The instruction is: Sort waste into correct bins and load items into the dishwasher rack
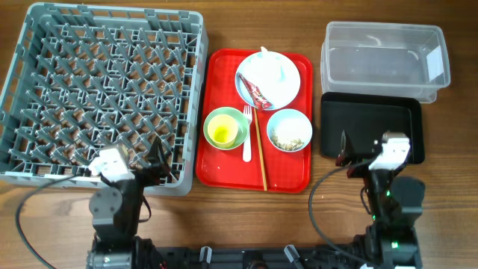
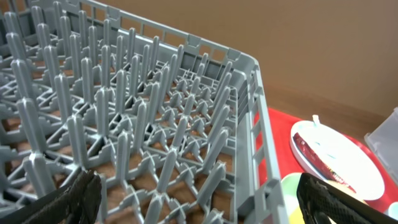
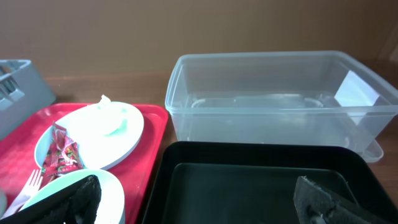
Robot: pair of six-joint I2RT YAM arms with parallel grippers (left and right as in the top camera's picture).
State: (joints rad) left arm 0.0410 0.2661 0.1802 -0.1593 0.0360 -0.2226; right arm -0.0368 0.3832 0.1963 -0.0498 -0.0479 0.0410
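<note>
The grey dishwasher rack (image 1: 45, 75) fills the left side and shows close in the left wrist view (image 2: 249, 81). On the red tray (image 1: 224, 168) lie a pale-blue plate (image 1: 287, 78) with a red-and-white wrapper (image 1: 259, 95) and white tissue (image 1: 263, 54), a pale-blue bowl (image 1: 290, 130) holding crumbs, a light-green bowl (image 1: 233, 119) with a yellow cup (image 1: 221, 132) in it, a white fork (image 1: 247, 138) and chopsticks (image 1: 260, 149). The clear tub (image 1: 385, 58) and black tray (image 1: 371, 127) stand right. My left gripper (image 1: 149, 166) is open over the rack's front right corner. My right gripper (image 1: 362, 153) is open over the black tray's near edge.
The red tray sits between the rack and the two bins. Bare wooden table runs along the front edge, where both arm bases and their cables stand. In the right wrist view the plate (image 3: 118, 134), wrapper (image 3: 62, 155) and tub (image 3: 273, 99) show.
</note>
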